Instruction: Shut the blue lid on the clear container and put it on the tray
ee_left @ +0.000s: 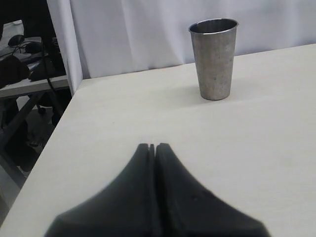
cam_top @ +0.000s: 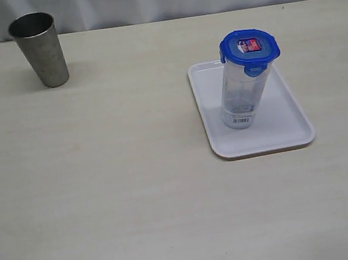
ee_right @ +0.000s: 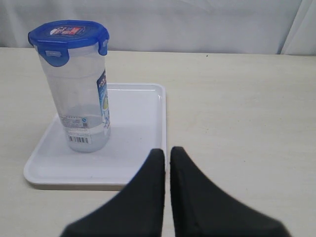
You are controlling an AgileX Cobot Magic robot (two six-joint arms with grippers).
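The clear container [cam_top: 240, 93] stands upright on the white tray [cam_top: 287, 122], with the blue lid [cam_top: 249, 48] sitting on its mouth. The right wrist view shows the container [ee_right: 79, 98], its lid [ee_right: 69, 34] and the tray [ee_right: 133, 113] a short way beyond my right gripper [ee_right: 167, 150], which is shut and holds nothing. My left gripper [ee_left: 154, 146] is also shut and empty, hovering over bare table well apart from the tray. Neither gripper appears in the exterior view.
A tapered steel cup [cam_top: 39, 49] stands upright near the back left of the table, seen ahead of the left gripper as the cup [ee_left: 213, 58]. The table's left edge [ee_left: 59, 133] drops off toward a desk and cables.
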